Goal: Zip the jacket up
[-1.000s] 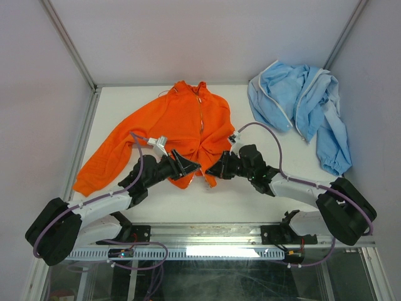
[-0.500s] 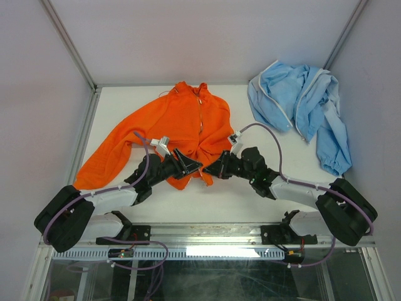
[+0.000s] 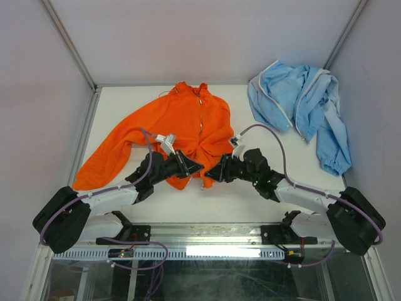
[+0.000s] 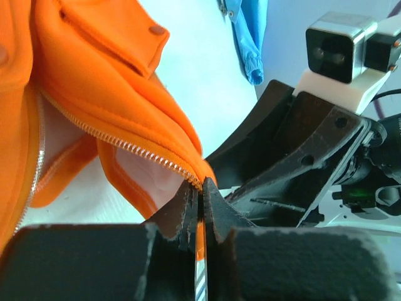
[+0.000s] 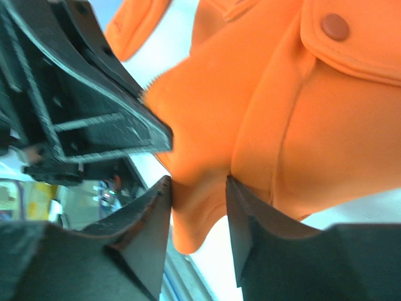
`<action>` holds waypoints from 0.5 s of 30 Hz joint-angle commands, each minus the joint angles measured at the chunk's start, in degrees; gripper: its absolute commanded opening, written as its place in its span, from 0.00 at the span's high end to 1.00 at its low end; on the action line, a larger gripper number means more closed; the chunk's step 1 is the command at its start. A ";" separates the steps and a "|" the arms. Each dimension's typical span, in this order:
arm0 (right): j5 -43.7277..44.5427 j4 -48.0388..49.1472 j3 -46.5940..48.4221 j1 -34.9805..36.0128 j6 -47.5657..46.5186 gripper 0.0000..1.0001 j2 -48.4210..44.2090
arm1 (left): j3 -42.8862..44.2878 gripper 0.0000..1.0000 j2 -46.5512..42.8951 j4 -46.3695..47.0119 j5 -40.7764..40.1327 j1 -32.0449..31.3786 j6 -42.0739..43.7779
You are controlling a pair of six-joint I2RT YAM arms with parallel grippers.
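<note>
Left wrist — jaws closed on the jacket (image 4: 113,81) zipper (image 4: 125,145) end.

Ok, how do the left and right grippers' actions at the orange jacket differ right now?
The left gripper pinches the thin edge of the zipper, jaws almost closed; the right gripper is opening around a thick fleece fold, jaws wider apart. The left sits at the zipper's lower end; the right sits on plain cloth. Only the left grips the orange jacket at its near hem.

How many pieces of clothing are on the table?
2. An orange jacket lies in the middle of the table; a light blue garment is bunched at the far right corner. Folds could hide more.
</note>
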 commanded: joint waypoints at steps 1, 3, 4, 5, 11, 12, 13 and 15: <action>3.98 -12.97 4.47 0.22 -14.33 0.54 -6.15 | 6.67 1.00 -5.76 -9.43 -1.25 -0.17 13.11; 4.38 -16.64 5.00 0.36 -16.54 0.50 -8.69 | 8.95 1.00 -6.92 -14.30 -1.47 -0.19 16.56; 4.61 -18.48 5.46 0.40 -19.23 0.44 -9.78 | 10.12 1.00 -7.37 -16.38 -1.60 -0.14 18.03; 4.61 -20.16 5.91 0.63 -20.03 0.41 -10.62 | 11.16 1.00 -7.67 -18.21 -1.70 -0.13 18.96; 5.81 -21.40 8.83 4.72 -19.94 0.38 -11.42 | 14.05 1.00 -8.33 -21.30 -0.87 -0.35 19.72; 8.34 -23.17 10.02 5.69 -20.20 0.37 -11.04 | 14.77 1.00 -8.18 -22.52 -1.20 -0.44 19.86; 10.67 -24.92 11.19 6.70 -20.89 0.37 -10.57 | 15.52 1.00 -8.05 -23.72 -1.60 -0.71 20.03; 13.80 -28.21 13.82 8.50 -21.50 0.37 -9.12 | 16.66 1.00 -7.95 -25.58 -2.73 -1.24 20.62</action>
